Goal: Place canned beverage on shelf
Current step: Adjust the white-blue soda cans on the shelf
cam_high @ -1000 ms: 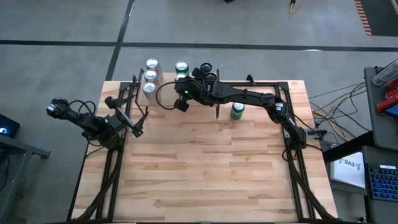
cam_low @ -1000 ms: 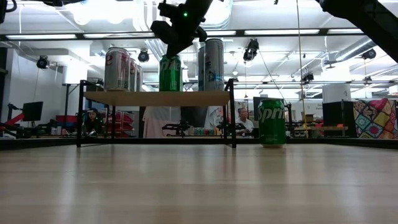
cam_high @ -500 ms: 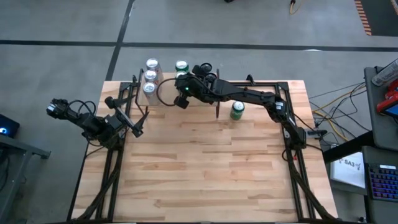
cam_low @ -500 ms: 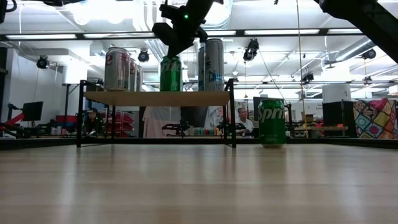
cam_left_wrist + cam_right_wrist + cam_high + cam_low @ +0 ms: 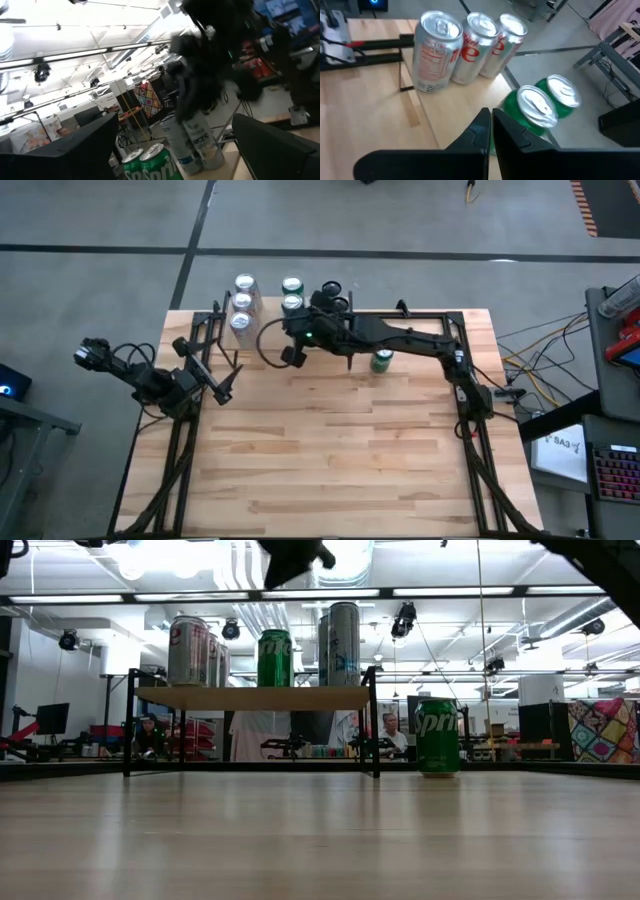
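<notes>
Since half second ago, right gripper [image 5: 291, 355] lifted off green can [image 5: 274, 658], fingers pressed together; can left upright on shelf [image 5: 250, 698]; placement judged done.

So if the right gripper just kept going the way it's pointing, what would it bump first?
Probably the bare wood of the shelf, just in front of the nearer green can. The right gripper has its fingers shut, tilted down at it, though depth is hard to judge.
</notes>
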Robot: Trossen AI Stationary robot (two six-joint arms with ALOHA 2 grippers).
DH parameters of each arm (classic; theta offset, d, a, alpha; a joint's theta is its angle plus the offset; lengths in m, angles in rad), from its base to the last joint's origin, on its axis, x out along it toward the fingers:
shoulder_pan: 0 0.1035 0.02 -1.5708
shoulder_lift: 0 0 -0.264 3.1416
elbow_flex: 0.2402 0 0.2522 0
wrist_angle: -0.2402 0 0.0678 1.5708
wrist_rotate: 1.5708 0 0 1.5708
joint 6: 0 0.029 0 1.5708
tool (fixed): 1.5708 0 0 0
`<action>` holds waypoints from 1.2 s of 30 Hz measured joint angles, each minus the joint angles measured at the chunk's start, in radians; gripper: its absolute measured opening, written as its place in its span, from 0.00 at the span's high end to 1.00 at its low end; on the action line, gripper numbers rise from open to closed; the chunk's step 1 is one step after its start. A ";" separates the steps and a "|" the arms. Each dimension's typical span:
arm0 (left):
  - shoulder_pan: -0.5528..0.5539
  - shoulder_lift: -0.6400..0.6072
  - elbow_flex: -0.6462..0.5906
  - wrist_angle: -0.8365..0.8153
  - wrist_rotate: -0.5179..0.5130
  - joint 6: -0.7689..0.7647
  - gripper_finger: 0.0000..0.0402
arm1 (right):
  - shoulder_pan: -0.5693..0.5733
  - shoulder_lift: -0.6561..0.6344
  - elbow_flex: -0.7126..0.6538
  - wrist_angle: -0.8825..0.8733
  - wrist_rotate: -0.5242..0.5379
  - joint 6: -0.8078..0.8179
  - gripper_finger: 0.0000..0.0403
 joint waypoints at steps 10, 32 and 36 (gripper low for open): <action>0.000 0.084 0.027 0.039 0.023 -0.030 0.07 | -0.103 -0.110 0.001 -0.098 -0.001 0.177 0.98; 0.000 0.115 0.038 0.030 -0.001 -0.042 0.07 | -0.224 -0.114 0.000 -0.274 -0.009 0.235 0.98; 0.000 0.114 0.043 0.030 -0.008 -0.042 0.07 | -0.228 -0.101 -0.001 -0.281 -0.009 0.235 0.98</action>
